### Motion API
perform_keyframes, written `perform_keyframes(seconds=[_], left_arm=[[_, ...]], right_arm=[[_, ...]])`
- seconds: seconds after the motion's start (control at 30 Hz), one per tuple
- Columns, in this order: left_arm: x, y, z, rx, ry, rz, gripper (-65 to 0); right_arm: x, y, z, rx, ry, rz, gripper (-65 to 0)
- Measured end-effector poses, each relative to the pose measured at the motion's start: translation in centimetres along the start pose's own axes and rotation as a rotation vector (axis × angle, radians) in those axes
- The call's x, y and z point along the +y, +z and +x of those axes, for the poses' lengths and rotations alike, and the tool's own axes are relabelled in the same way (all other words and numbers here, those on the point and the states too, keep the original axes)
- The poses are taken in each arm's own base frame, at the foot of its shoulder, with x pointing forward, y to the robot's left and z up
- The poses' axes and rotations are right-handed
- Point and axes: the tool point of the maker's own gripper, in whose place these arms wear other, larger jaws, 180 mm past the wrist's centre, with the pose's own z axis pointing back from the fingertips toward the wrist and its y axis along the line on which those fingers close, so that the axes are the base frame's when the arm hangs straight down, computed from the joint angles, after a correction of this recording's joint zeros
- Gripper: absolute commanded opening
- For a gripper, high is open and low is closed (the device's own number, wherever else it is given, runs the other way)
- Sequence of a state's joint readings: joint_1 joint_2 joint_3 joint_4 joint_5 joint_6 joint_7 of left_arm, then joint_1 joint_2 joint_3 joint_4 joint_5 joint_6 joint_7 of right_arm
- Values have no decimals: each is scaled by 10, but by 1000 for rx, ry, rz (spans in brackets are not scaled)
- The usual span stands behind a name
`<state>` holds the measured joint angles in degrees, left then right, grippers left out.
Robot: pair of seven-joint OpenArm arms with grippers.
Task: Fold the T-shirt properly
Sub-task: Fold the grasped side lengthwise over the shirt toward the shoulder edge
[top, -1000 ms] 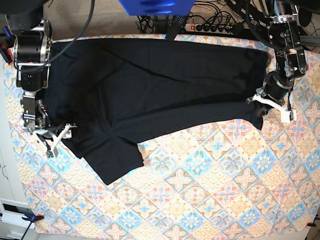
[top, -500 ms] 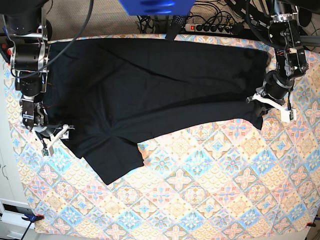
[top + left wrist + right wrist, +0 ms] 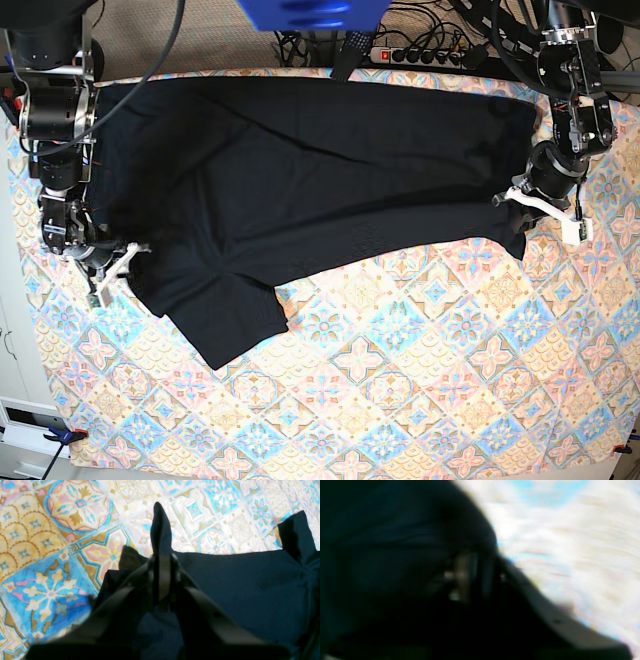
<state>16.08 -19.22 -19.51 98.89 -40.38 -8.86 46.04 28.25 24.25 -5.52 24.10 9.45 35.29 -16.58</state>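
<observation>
At the T-shirt's (image 3: pixel 300 200) left edge I see my right gripper (image 3: pixel 118 262) against the black cloth; the blurred wrist view won't tell me whether it grips. Spread flat over the patterned tablecloth (image 3: pixel 420 380), the shirt ends rightward where my left gripper (image 3: pixel 512 200) pinches its hem.

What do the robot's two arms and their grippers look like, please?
Both arms are black and metallic, built of chunky cylindrical joints with dark cables trailing from them. The left gripper and the right gripper each sit beside white plastic brackets. In the wrist views, the fingers look dark, slim and tapered.
</observation>
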Motion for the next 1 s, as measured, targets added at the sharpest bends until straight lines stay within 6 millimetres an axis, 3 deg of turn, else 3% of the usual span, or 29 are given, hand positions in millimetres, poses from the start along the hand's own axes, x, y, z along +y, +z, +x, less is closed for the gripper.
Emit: perform_keyframes(seconds=[0.13,0.3,0.5,0.7,0.83,1.0], left_arm=[[0,0,0,0,0,0,-650],[0,0,-1,2,0,1,-650],[2,1,1,-5,8,4,-650],[15,6,9,-30,16,36,-650],[15,7,10,-32,21,36,-650],[17,12,6,-24,13,42,-650]], right_arm=[[12,0,0,-1,10,59,-643],[16,7,8,-37,81,70,-646],[16,23,2,-66,137,59,-646],[-12,51,7,-161,85,-18,-646],[-12,67,-10,-121,121,-42,-646],[-10,92,2,-179,183,-74,-645]])
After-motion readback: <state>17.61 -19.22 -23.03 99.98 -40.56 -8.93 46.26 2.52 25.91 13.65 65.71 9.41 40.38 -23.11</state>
